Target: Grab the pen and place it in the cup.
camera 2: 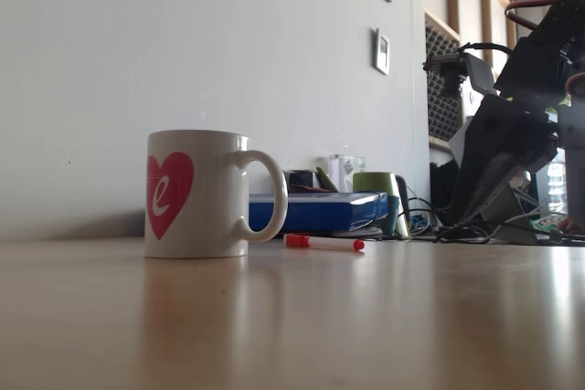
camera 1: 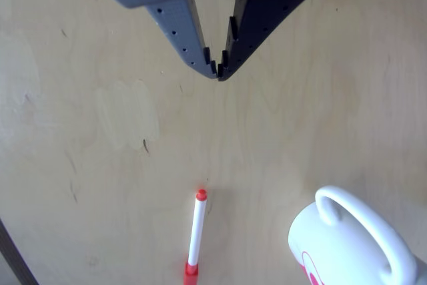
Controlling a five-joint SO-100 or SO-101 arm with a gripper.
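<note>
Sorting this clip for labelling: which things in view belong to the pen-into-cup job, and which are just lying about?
Belongs to the job:
pen, lying flat on the table
cup, upright, apart from the pen
claw, tips together, above the table

Lying about:
blue box behind the pen
green cup
cables

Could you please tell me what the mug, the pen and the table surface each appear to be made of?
The mug looks like glazed white ceramic: thick walls, a glossy sheen and a printed pink heart. The pen seems to be plastic, with a smooth white barrel and red ends. The table appears to be light wood or plywood, showing faint grain and small scuffs; its low sheen suggests a thin varnish.
</note>
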